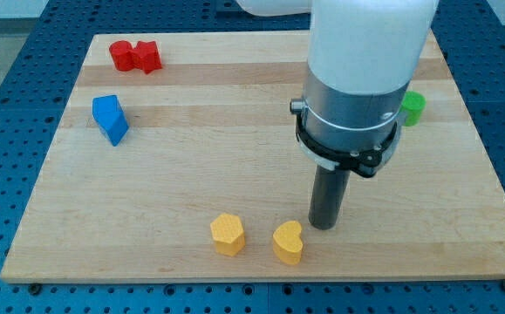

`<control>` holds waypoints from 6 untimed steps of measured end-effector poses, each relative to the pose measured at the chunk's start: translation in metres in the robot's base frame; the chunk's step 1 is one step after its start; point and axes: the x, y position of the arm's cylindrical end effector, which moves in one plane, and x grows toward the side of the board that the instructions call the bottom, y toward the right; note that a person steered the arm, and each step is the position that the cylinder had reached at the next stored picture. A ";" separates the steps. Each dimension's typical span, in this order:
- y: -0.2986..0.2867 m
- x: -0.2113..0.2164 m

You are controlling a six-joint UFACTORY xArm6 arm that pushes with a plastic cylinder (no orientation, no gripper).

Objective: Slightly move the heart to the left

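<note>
A yellow heart (289, 242) lies near the view's bottom edge of the wooden board (191, 174), right of centre. My tip (323, 226) rests on the board just to the right of the heart and slightly above it, close to it; I cannot tell if they touch. A yellow hexagon-like block (228, 234) sits a short way to the heart's left.
Two red blocks (135, 57) sit together at the view's top left. A blue block (110, 119) lies at the left. A green block (412, 107) shows at the right, partly hidden behind the arm's white and grey body (357, 78).
</note>
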 end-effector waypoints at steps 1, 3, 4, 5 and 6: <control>0.001 0.019; -0.027 0.019; -0.027 0.019; -0.025 0.015; -0.030 -0.042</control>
